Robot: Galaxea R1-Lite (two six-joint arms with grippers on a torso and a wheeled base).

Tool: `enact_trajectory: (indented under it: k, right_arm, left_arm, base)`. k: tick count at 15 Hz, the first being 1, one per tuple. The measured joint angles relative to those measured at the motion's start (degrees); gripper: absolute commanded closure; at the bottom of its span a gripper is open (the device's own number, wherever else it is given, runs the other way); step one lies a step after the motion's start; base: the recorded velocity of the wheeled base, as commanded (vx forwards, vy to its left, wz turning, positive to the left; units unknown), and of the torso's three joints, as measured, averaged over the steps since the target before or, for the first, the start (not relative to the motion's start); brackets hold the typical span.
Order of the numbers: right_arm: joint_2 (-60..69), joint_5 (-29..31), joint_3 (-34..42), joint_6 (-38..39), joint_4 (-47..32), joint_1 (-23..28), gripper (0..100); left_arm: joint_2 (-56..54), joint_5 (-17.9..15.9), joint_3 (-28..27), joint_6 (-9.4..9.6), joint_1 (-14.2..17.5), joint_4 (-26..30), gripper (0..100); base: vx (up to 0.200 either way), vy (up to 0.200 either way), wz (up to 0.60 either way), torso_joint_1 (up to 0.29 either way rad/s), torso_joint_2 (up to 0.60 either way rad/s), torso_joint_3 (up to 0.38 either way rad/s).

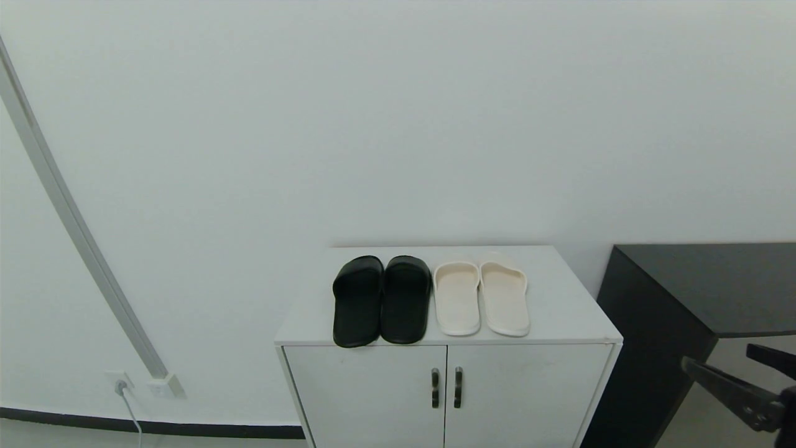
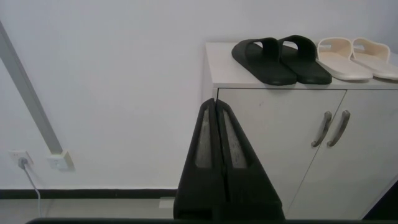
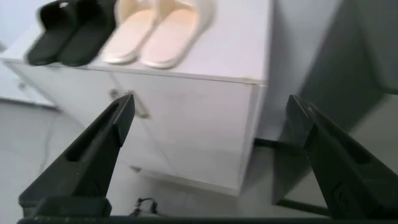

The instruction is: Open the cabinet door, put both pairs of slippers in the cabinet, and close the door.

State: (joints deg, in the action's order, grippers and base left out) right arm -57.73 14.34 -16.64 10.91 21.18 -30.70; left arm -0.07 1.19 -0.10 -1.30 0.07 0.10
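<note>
A white cabinet (image 1: 448, 398) stands against the wall with both doors closed and two dark handles (image 1: 446, 387) at the middle seam. On its top lie a black pair of slippers (image 1: 380, 300) on the left and a cream pair of slippers (image 1: 482, 297) on the right. My right gripper (image 1: 716, 354) is open and holds nothing, low and to the right of the cabinet. In its own view the right gripper (image 3: 210, 102) frames the cabinet's right door (image 3: 199, 130). My left gripper (image 2: 215, 106) is shut and holds nothing, in front of the cabinet's left side (image 2: 280, 149).
A black table (image 1: 715, 286) stands to the cabinet's right, with a gap between them. On the wall to the left, a grey conduit (image 1: 68, 211) slants down to a socket with a cable (image 1: 121, 386). Open floor lies in front of the cabinet.
</note>
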Motion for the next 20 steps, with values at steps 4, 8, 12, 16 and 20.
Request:
enact_trajectory:
  k: [4,8,12,16,20]
  right_arm:
    - [-13.59,7.36,-8.35,5.29,1.69,-11.34,0]
    - [-28.26,11.08,-18.09,7.40,6.68,-16.19,0]
    - [-42.68,14.97,-29.99,8.66,7.64,-16.68,0]
    - [-57.81,20.47,-46.03,9.20,7.62,-14.03,0]
    - [-68.08,23.08,-56.28,9.09,7.36,-9.35,0]
  left_arm:
    - [0.00,0.00,0.00,0.00,0.00,-0.02,100]
    - [0.00,0.00,0.00,0.00,0.00,0.06,100]
    - [0.00,0.00,0.00,0.00,0.00,0.06,100]
    - [0.00,0.02,0.00,0.00,0.00,0.06,100]
    - [0.00,0.00,0.00,-0.04,0.00,0.00,100]
  base:
    - [0.000,0.000,0.00,0.000,0.00,0.000]
    - [0.000,0.000,0.00,0.000,0.00,0.000]
    - [0.000,0.000,0.00,0.000,0.00,0.000]
    - [0.000,0.000,0.00,0.000,0.00,0.000]
    - [0.000,0.000,0.00,0.000,0.00,0.000]
